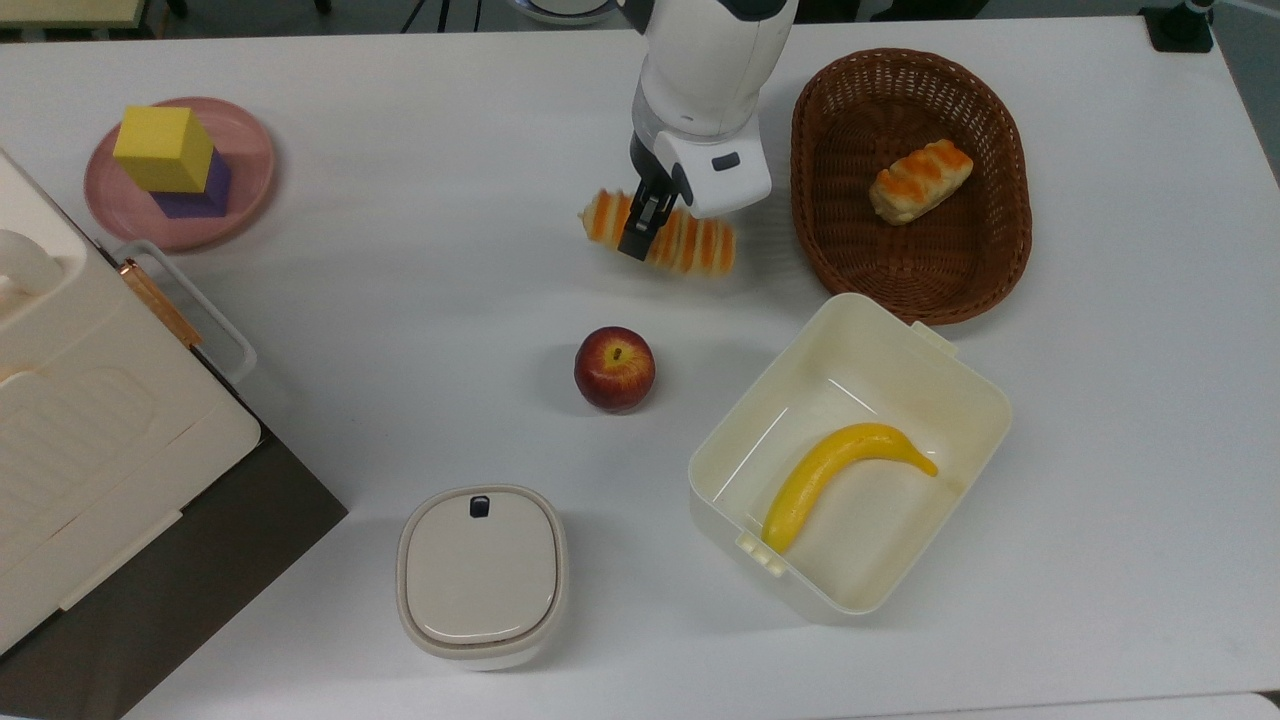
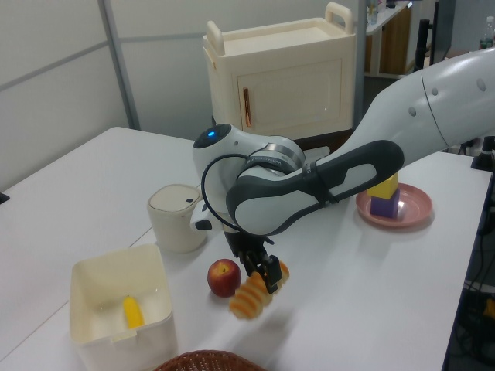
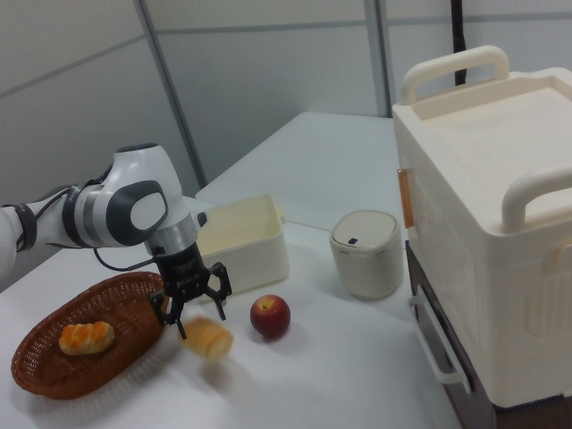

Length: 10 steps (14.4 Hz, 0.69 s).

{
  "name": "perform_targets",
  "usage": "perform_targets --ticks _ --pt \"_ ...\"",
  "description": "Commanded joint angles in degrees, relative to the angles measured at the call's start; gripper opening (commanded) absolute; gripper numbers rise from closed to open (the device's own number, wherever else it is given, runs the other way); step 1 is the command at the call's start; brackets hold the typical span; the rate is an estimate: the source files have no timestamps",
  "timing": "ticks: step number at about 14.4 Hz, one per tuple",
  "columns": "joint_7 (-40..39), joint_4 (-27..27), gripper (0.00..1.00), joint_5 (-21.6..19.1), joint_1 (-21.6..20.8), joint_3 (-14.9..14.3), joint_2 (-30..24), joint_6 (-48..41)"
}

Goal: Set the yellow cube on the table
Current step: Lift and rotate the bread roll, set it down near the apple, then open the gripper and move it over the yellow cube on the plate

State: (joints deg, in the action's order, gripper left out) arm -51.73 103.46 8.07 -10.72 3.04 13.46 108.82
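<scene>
Gripper: the gripper (image 1: 640,225) hangs above the table (image 1: 400,250) at the far middle of the top view, pointing down; in the right view its jaws stand spread wide, closed on nothing
Striped bread roll: an orange-and-cream bread roll (image 1: 685,245) shows motion-blurred just under the gripper; in the right view it sits below the spread jaws, tilted, and whether it touches the table cannot be told
Yellow cube: the yellow cube (image 1: 163,148) stands on top of the purple cube (image 1: 205,190), slightly turned against it, well apart from the gripper at the top view's far left
Pink plate: the pink plate (image 1: 250,150) carries the two stacked cubes and lies on the table near the cabinet
Wicker basket: a brown oval basket (image 1: 1000,250) lies just to the top view's right of the gripper, with a second striped roll (image 1: 920,180) inside it
Apple: a red apple (image 1: 614,368) rests upright on the table, nearer the camera than the gripper in the top view
Open box: a cream plastic box (image 1: 985,400) without a lid holds a yellow banana (image 1: 840,475) lying along its floor
Lidded container: a small rounded cream container (image 1: 481,575) with its lid on stands near the top view's lower edge
Cabinet: a cream cabinet (image 1: 90,430) with handles on top stands at the top view's left edge on a dark base
</scene>
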Motion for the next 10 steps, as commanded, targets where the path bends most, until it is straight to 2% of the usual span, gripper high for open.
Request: perform_targets --ticks 1,5,10 --pt "2.07 0.26 1.0 -0.07 2.19 -0.14 -2.29 -1.51" --pt "8.03 0.34 1.0 -0.16 6.57 -0.4 -4.14 -1.6" --pt "16.39 0.25 1.0 -0.07 16.5 -0.75 -6.86 -1.94"
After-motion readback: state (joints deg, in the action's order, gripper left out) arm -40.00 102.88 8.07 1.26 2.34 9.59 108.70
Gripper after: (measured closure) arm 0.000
